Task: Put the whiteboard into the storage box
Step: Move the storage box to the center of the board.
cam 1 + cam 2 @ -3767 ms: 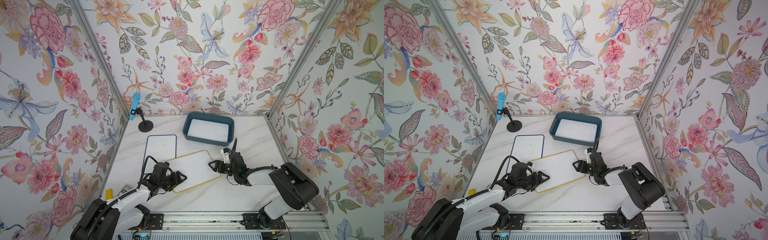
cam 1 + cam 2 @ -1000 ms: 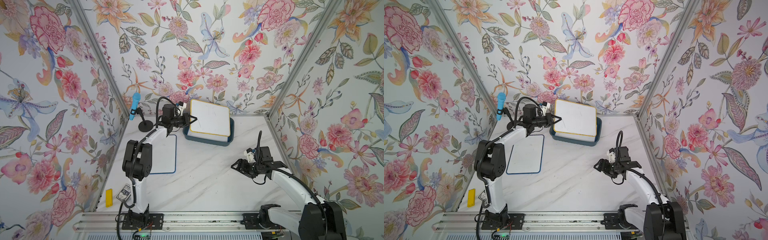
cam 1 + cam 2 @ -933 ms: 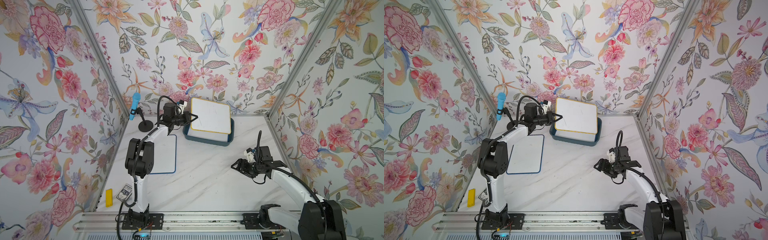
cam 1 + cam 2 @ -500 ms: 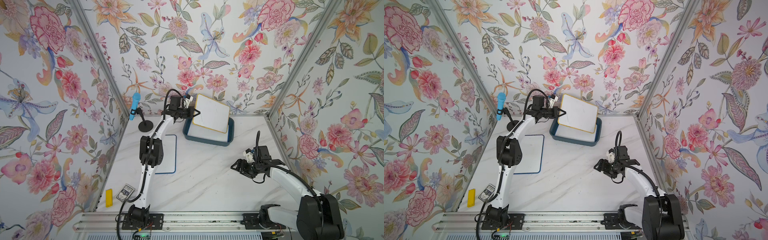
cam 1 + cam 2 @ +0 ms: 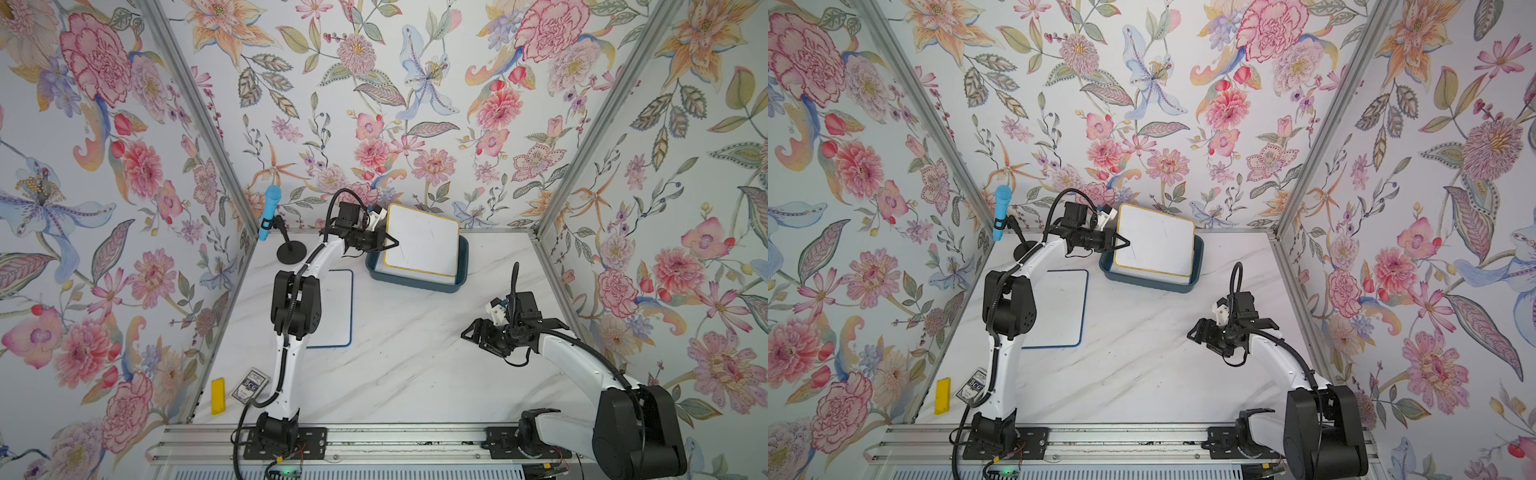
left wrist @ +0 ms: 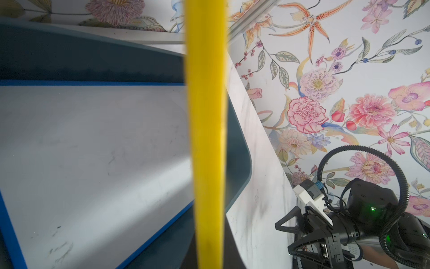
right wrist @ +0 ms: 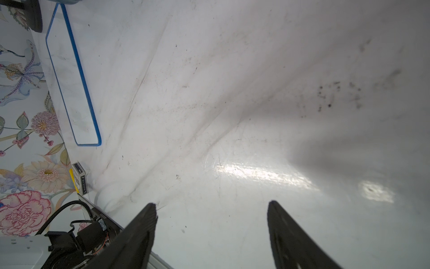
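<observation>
Yellow-rimmed, the flat rectangular whiteboard (image 5: 422, 241) hung tilted over the shallow teal-blue plastic storage box (image 5: 415, 286). Our left gripper (image 5: 385, 243) pinched one edge, we judged so it could slide in atop a blue-framed board (image 6: 93, 151). Our right gripper (image 5: 471, 337) gaped empty, well clear.

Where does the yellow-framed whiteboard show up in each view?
Top view: yellow-framed whiteboard at the back of the table, over the storage box, left gripper on its edge.
Top view: same spot, over the storage box.
Left wrist: only its yellow edge, a close band across the middle.
Right wrist: not in it.
Shared landmark: the storage box.
</observation>
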